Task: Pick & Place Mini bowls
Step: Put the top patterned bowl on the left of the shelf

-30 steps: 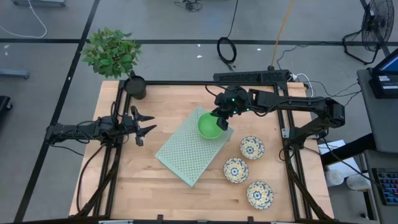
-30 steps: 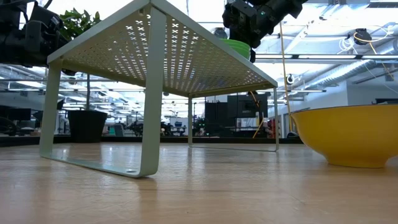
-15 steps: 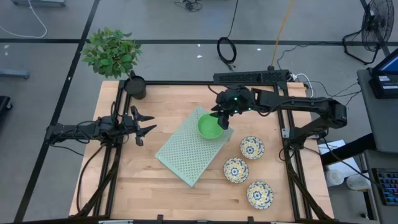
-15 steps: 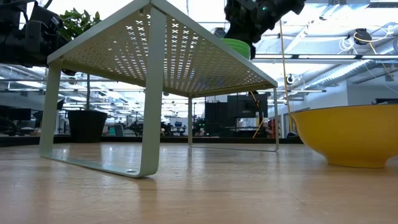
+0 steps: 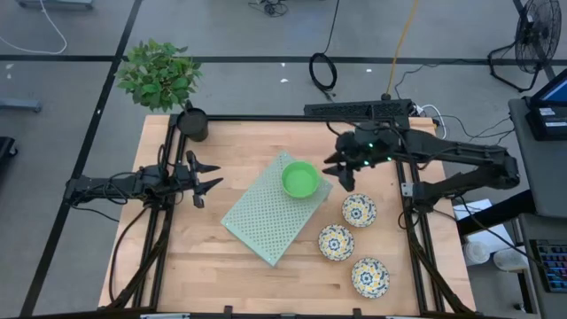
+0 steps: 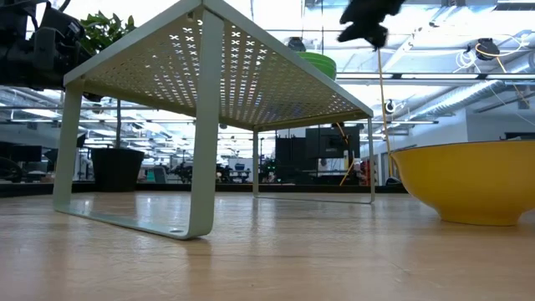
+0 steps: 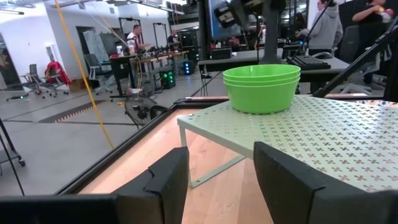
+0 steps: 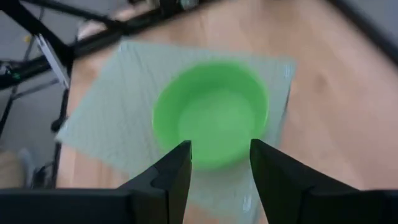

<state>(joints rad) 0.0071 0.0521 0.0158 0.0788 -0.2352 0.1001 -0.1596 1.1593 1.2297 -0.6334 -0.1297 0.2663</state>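
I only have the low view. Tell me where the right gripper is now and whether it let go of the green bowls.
Observer: The right gripper is open and empty, off the shelf's edge, above the table on the side toward the patterned bowls.
Operator: Confirm the bowls are on the shelf.
Observer: Yes. The left wrist view shows the green bowls nested in a stack, sitting upright on the perforated shelf near one corner.
Operator: Report what is left to move.
Observer: Three patterned bowls sit on the bare table beside the shelf, none stacked.
Operator: And the left arm.
Observer: The left gripper waits open on the shelf's other side.
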